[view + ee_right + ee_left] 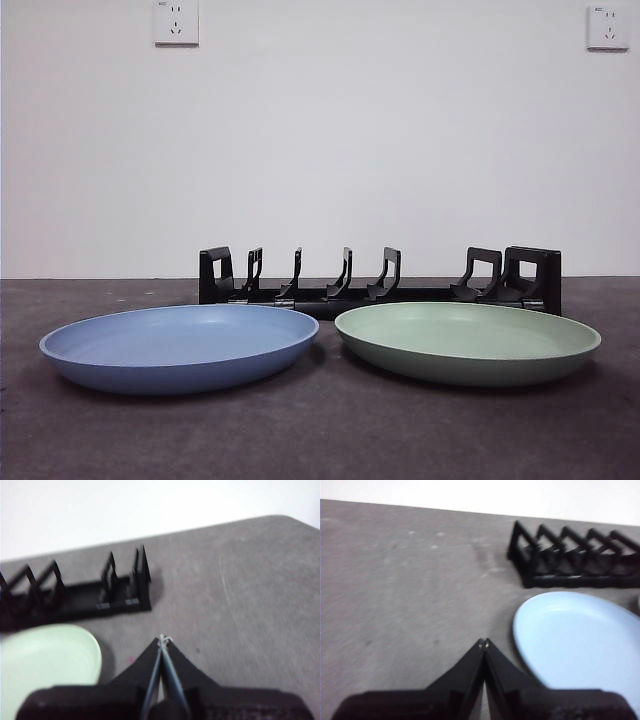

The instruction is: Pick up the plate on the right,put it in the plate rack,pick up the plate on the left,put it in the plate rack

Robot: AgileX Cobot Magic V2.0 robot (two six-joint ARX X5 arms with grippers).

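Across the front view, our blue plate (180, 345) and green plate (468, 340) lie on the tabletop (320, 440) before the empty plate rack (380, 282); nothing is done. Wrist views: left hand (483, 643) and right hand (162, 639) closed, empty.

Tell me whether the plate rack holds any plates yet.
Empty. In the front view every slot of the plate rack stands bare, and the blue plate and green plate lie flat on the table in front of it.
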